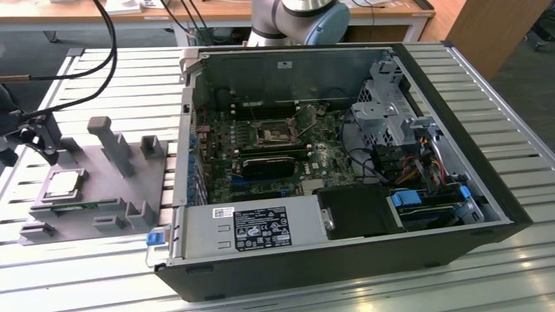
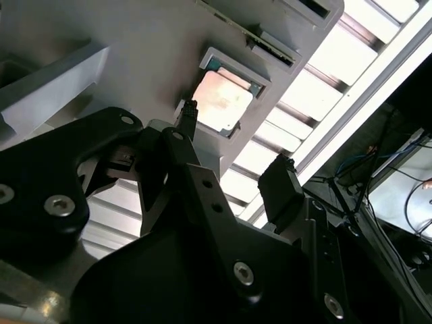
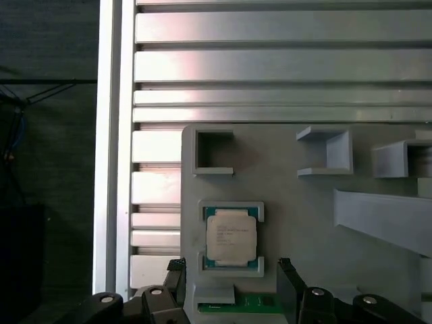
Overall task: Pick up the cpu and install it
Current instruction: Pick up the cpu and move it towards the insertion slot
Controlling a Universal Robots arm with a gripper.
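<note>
At the exterior view's left, the cpu lies flat in a recess of the grey fixture tray on the slatted counter. It looks light and stiff, probably delicate underneath, so two opposite edges are the best hold. In the first wrist view the pincer hangs open, not touching the chip, its fingers reaching toward either side of it. Further right stands the open computer case.

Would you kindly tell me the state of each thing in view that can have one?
cpu: lying flat in its pocket of the grey fixture tray, not gripped.
gripper: open, above the cpu, not touching it.
computer case: open, side panel off, motherboard exposed.
</note>
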